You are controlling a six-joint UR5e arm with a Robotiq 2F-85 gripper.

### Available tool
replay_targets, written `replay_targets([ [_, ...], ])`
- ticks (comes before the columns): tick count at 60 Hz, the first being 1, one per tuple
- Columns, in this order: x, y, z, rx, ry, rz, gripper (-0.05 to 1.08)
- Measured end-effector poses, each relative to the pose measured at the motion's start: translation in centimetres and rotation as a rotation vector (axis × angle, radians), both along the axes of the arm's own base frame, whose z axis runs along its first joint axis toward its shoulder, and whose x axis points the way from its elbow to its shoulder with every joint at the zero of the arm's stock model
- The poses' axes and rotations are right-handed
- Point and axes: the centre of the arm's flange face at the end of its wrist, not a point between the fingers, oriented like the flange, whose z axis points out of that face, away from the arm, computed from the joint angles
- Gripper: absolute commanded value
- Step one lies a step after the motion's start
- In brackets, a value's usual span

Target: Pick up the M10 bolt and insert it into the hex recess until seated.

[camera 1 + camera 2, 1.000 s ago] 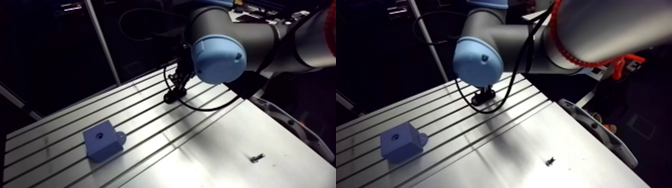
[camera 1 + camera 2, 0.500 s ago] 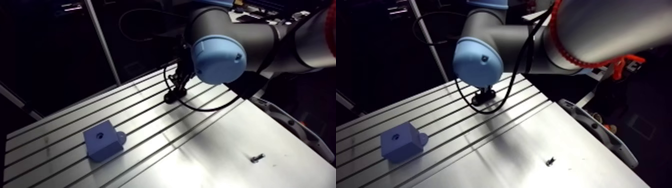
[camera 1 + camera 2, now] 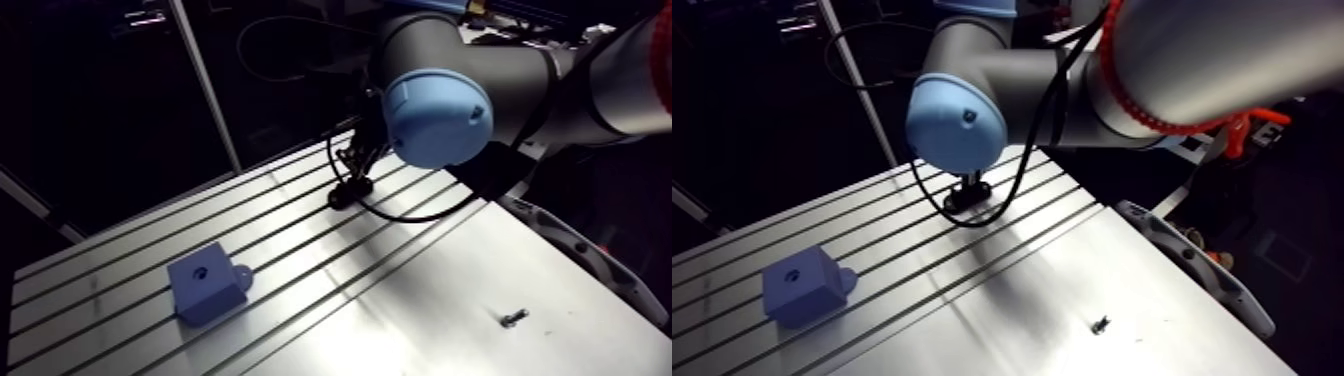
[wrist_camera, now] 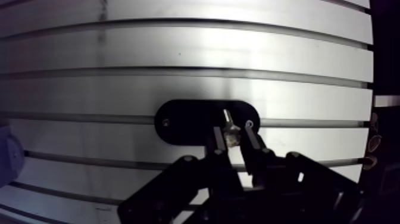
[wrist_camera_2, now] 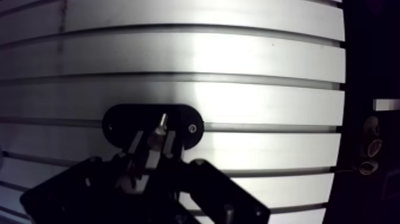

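- Arm view: I see the wrist reaching down to the far side of the slotted desk [image 3: 420, 290]. The jaws sit low over a black oval plate [image 3: 342, 195], and from here I cannot tell how they stand.
- Arm view: a blue block [image 3: 205, 285], with a round hole in its top face and a rounded tab at its side, rests on the slots well apart from the plate. A small loose fastener [image 3: 514, 318] lies on the smooth part of the desk, well apart from both.
- Wrist view: the jaws are nearly together and clamped on the bolt [image 4: 230, 126]. Its shiny shank points ahead of them, over the plate.
- Wrist view: the plate straddles one slot and shows a small screw near each end. I cannot tell whether the bolt's tip touches it.
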Motion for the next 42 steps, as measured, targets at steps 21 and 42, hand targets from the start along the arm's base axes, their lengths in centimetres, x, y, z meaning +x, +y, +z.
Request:
replay_targets([
  [21, 0.0, -0.1, 3.3, 0.023, 0.040, 0.003, 0.80],
  [42, 0.2, -0.6, 7.7, 0.025, 0.049, 0.006, 0.83],
])
